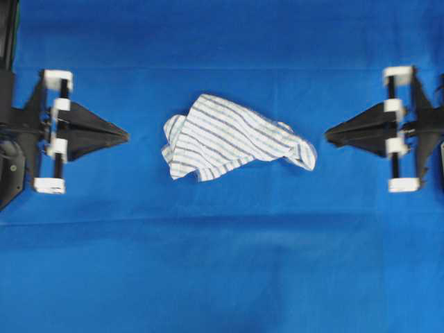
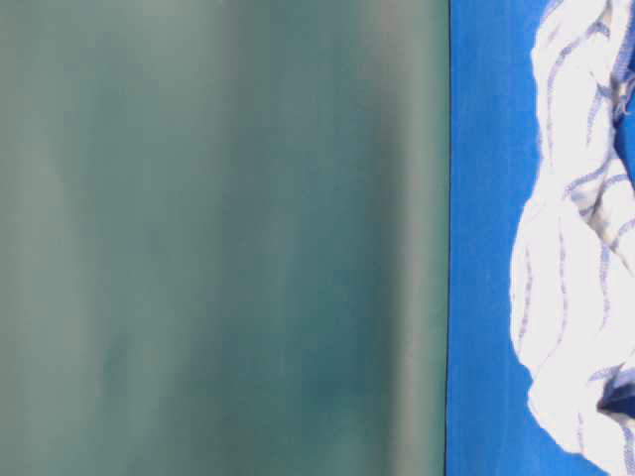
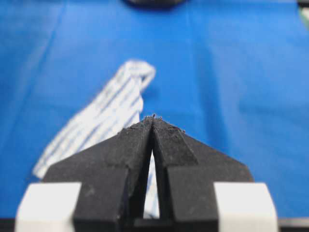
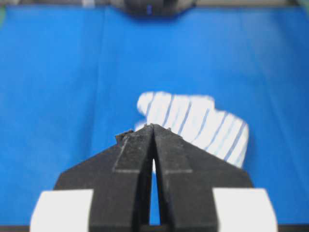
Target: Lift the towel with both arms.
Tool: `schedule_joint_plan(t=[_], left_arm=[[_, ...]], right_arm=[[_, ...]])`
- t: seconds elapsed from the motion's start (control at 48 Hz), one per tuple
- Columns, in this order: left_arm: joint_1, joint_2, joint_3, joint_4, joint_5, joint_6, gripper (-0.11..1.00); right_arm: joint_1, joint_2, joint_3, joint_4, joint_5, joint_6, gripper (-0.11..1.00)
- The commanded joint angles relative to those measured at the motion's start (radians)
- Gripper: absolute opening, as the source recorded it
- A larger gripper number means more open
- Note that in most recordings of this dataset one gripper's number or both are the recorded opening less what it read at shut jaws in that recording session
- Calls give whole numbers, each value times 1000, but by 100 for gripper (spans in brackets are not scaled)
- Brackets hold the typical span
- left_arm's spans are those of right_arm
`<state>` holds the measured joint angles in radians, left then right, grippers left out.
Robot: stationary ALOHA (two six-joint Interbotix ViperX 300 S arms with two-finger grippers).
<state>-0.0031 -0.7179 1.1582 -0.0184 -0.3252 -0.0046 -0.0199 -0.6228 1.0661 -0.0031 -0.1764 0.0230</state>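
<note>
The towel (image 1: 232,137), white with thin blue-grey stripes, lies crumpled on the blue cloth in the middle of the overhead view. My left gripper (image 1: 127,135) is shut, its point aimed at the towel from the left with a gap of bare cloth between them. On the right, my right gripper (image 1: 327,134) is also shut and points at the towel's right corner, a short way off it. In the left wrist view the towel (image 3: 104,116) lies beyond the closed tips (image 3: 153,117). The right wrist view shows the towel (image 4: 195,121) just past the closed tips (image 4: 152,126). Neither gripper holds anything.
A plain blue cloth (image 1: 222,263) covers the whole table. The table-level view is mostly filled by a blurred grey-green surface (image 2: 218,238), with the towel (image 2: 580,258) and blue cloth at its right edge.
</note>
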Motion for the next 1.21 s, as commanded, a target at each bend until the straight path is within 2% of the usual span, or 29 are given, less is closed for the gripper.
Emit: schedule_joint_plan(t=[0.0,0.062,0.229,0.271,0.312,0.416,0.77,0.937,1.187], left_arm=[[-2,60,-29,-3,-15,-2,9],[-2,112,-35,-3,-17,-2,25],[-2,241,-64,-3,-18,-2,75],[-2,278,-74,-3,-18,-2,84],[-2,314,-84,-3,-18,-2,90],[-2,414,-120,-3,-18,-2,91],[2,696,-204,-3,-60,-2,91],[3,758,-216,-3,-69,-2,91],[25,765,-218,-3,-55,0,88]], right_arm=[[-2,71,-43,5,-3,8,1],[-2,126,-63,5,9,12,10],[-2,288,-129,5,74,17,58],[-2,324,-143,6,83,17,63],[-2,359,-155,6,87,17,62],[-11,442,-184,9,86,18,58],[-58,673,-252,17,34,18,59],[-67,729,-279,17,34,18,59],[-100,755,-287,17,34,17,58]])
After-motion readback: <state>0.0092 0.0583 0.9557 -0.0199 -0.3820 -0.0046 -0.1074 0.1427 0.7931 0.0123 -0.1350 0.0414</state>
